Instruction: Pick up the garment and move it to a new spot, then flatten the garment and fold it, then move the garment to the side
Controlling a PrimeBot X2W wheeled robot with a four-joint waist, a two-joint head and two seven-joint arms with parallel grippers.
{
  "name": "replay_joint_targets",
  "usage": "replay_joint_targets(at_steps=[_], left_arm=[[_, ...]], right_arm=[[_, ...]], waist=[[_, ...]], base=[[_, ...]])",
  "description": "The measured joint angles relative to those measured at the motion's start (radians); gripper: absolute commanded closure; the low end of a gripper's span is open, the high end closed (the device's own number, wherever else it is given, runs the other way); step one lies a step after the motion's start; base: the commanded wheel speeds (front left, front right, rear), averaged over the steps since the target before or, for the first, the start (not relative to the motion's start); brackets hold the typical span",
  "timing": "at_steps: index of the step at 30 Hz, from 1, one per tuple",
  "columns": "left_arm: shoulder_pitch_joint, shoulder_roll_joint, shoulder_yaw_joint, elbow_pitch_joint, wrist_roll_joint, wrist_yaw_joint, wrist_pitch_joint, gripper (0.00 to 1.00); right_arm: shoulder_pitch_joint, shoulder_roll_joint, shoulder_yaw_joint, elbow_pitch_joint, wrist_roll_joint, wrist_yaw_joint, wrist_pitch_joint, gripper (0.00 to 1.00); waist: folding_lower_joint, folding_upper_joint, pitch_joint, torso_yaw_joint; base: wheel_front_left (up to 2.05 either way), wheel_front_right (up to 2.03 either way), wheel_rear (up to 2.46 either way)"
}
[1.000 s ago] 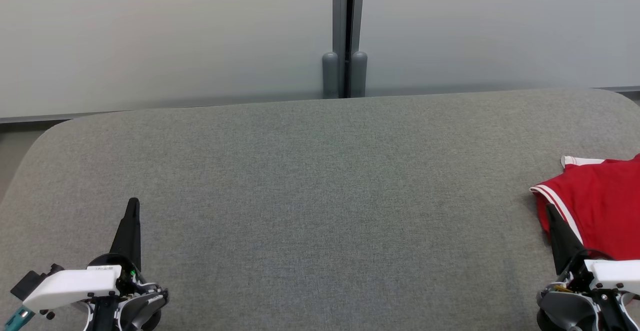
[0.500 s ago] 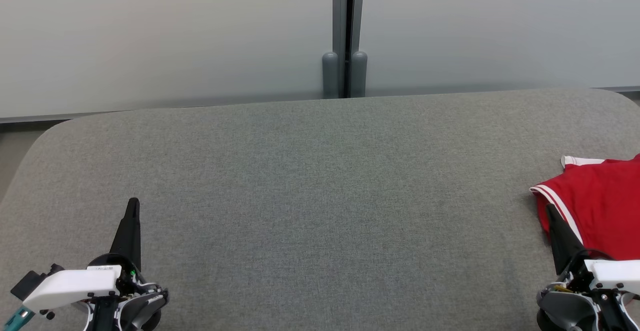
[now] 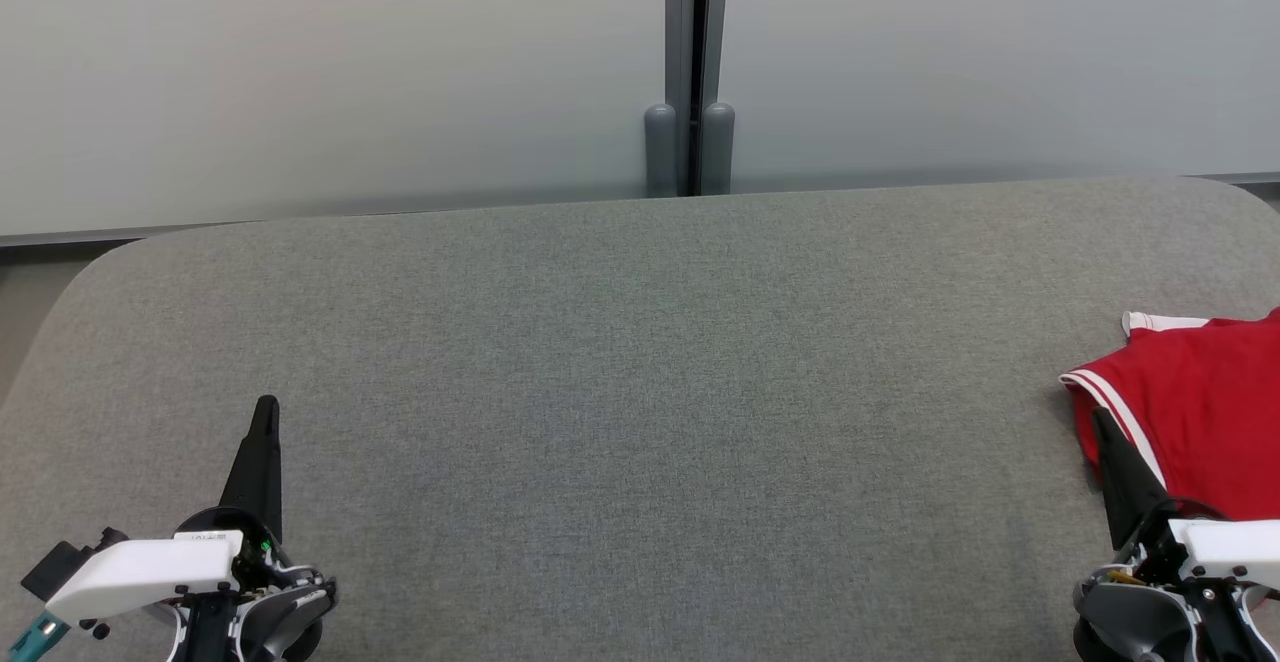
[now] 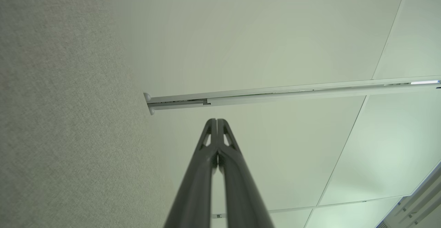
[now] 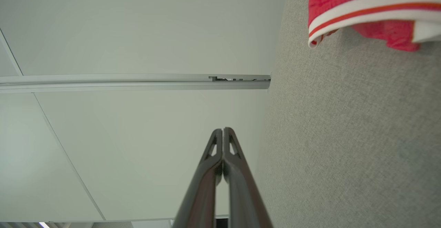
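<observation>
Red garment [image 3: 1200, 412], beside closed right jaws

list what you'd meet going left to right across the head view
left gripper → wall post → red garment

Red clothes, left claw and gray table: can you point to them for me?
red clothes [image 3: 1200, 412]: head view, on the red cloth beside the white stripe.
left claw [image 3: 266, 408]: head view, at its closed fingertips.
gray table [image 3: 640, 362]: head view, on its bare middle.
</observation>
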Motion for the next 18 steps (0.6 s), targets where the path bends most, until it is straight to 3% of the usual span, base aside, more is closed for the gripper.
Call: replay_joint_targets(at_steps=[18], left_arm=[[0.000, 0.000, 0.000, 0.000, 0.000, 0.000, 0.000, 1.00]], right_arm=[[0.000, 0.000, 0.000, 0.000, 0.000, 0.000, 0.000, 1.00]], waist=[[0.0000, 0.0000, 0.000, 0.000]], base=[[0.00, 0.00, 0.00]])
